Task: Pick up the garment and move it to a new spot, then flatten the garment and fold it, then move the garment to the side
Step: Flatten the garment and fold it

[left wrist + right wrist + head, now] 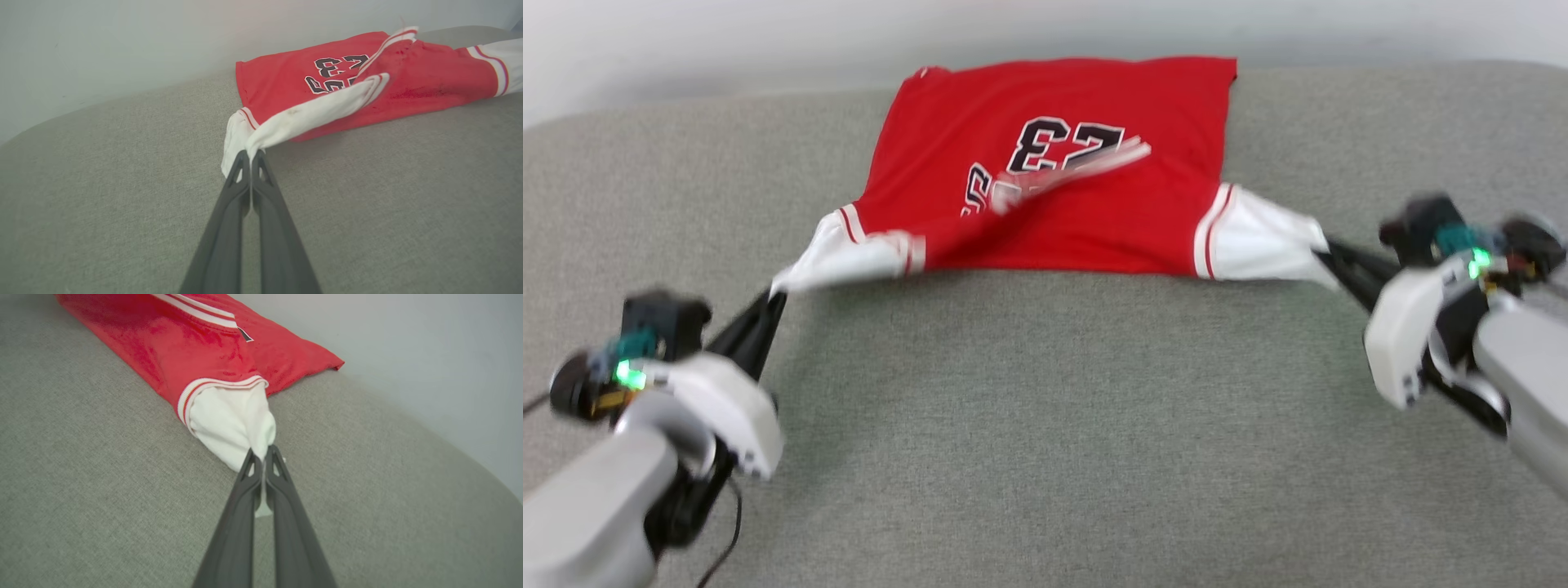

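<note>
Red cloth with white sleeves, the garment [1045, 220] is lying on the far half of the grey desk [1045, 425], its far edge reaching the desk's back rim by the pale wall [768, 41]. A dark "23" is facing up, upside down in the head view, and a striped edge of the cloth is lying folded across the number. The left hand [776, 298] is pinching the tip of the left sleeve [837, 253], fingers pressed together on the white cloth, and is holding it stretched out low over the desk. The right hand [1327, 249] is gripping the end of the right sleeve [1258, 241] the same way, fingers closed with a sliver of white showing between them. Both sleeves are stretching outward from the red body, with only its far part resting on the desk
</note>
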Motion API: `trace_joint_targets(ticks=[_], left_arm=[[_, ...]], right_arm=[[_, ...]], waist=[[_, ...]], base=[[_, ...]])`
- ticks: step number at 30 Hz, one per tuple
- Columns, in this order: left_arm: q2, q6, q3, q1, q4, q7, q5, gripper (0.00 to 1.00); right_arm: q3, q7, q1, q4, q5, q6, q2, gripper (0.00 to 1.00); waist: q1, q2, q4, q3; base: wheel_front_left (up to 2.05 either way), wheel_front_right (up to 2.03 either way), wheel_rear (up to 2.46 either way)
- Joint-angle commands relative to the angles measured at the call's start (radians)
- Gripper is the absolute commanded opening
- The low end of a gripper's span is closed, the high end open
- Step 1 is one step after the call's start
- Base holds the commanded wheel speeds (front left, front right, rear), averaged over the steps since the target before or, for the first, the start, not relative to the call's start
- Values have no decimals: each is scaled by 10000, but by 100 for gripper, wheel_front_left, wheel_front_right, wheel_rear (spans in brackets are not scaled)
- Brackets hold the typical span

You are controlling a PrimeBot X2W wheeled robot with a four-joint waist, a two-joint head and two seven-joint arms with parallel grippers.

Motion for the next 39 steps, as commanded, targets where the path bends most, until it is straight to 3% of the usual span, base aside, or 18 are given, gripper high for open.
trace_joint_targets(ticks=[1,8,19,24,30,31,32,39], left_arm=[[151,201,97,432,-259,-45,-113,0],[771,1177,832,2906,-1475,-81,-781,0],[758,2136,2334,6875,-2880,-72,-898,0],[508,2188,2780,7916,-3088,-67,-524,0],[202,2113,3100,7995,-3161,-67,-99,0],[181,2103,3155,7918,-3188,-67,-5,0],[143,2108,3219,7833,-3222,-68,86,0],[-138,2036,3447,7510,-3552,-68,487,0]], right_arm=[[-12,-70,424,-37,186,-7,-130,0],[-180,-329,2220,-279,672,-7,-836,0],[-533,-277,5009,-1273,564,-10,-1712,0],[-1083,-86,6225,-1839,526,-10,-2056,0],[-1990,527,7047,-2457,248,-10,-2214,0],[-2281,564,7059,-2496,196,-10,-2165,69],[-2575,568,7057,-2572,119,-10,-2101,100],[-4508,992,6418,-3484,-727,-7,-2417,100]], waist=[[1,0,-90,-226],[1,0,-192,-835],[1,0,-353,-1674],[1,0,-141,-1724],[1,0,35,-1631],[1,0,43,-1593],[1,0,54,-1547],[1,0,90,-1112]], base=[[0,0,0],[0,0,0],[0,0,0],[0,0,0],[0,0,0],[0,0,0],[0,0,0],[0,0,0]])
